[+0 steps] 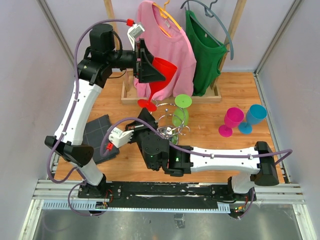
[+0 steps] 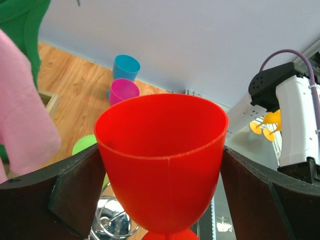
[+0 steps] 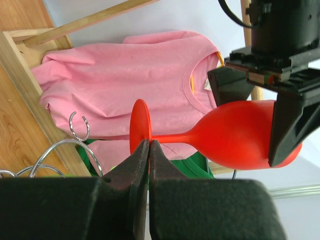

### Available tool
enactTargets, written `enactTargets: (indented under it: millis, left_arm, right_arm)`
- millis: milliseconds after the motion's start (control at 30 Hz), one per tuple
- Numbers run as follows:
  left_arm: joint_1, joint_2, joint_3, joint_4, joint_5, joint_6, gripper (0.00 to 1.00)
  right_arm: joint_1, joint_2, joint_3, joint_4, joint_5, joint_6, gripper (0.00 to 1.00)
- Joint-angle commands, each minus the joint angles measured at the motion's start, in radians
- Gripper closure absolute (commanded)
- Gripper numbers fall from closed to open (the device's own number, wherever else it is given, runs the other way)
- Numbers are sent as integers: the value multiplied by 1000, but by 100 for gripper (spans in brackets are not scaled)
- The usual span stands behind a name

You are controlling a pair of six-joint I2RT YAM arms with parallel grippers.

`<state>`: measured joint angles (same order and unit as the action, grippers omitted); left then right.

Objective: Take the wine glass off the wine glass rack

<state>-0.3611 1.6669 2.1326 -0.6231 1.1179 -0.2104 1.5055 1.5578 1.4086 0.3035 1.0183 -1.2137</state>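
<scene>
Your left gripper [image 2: 161, 160] is gripping the red wine glass [image 1: 163, 70] by its bowl. Its two fingers [image 2: 65, 190] are pressing on opposite sides of the bowl, so the jaws are standing wide. The glass is hanging in the air with the rim up and the foot below, and it is not touching the wine glass rack [image 1: 170, 132]. In the top view it is showing in front of the pink shirt [image 1: 167, 42], up and to the left of the rack.

Your right gripper [image 3: 149, 149] is staying almost fully closed, with the fingers pressed together and only a thin edge between them. Its tips are pinching the edge of the red foot.

The rack is standing on the wooden table [image 1: 235, 90], just beside the right gripper. A green glass [image 1: 180, 114] is hanging on it with the foot up. A magenta glass [image 1: 231, 121] and a blue glass [image 1: 253, 118] are standing together further right, well apart from the rack. A green shirt [image 1: 205, 50] is hanging beside the pink one.
</scene>
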Motion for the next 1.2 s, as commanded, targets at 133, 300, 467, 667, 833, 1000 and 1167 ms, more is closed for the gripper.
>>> enactTargets:
  millis: [133,300,467,667,833,1000,1167]
  left_arm:
    - [-36,12,22,16,19,3,19]
    - [-36,9,16,16,27,3,24]
    - [-37,7,15,16,31,2,29]
    - [-36,7,11,16,36,5,30]
    - [-37,14,10,16,43,6,30]
    - [-36,22,18,16,45,7,30]
    - [-36,21,16,16,49,8,30]
  right_arm:
    - [16,7,14,68,17,-31,99]
    - [15,22,5,135,40,-72,97]
    - [16,40,7,215,62,-119,52]
    - [16,16,29,241,101,-106,20]
    - [37,-35,45,142,145,-4,14]
    - [88,-94,56,76,197,74,14]
    - [146,-139,104,62,248,97,14]
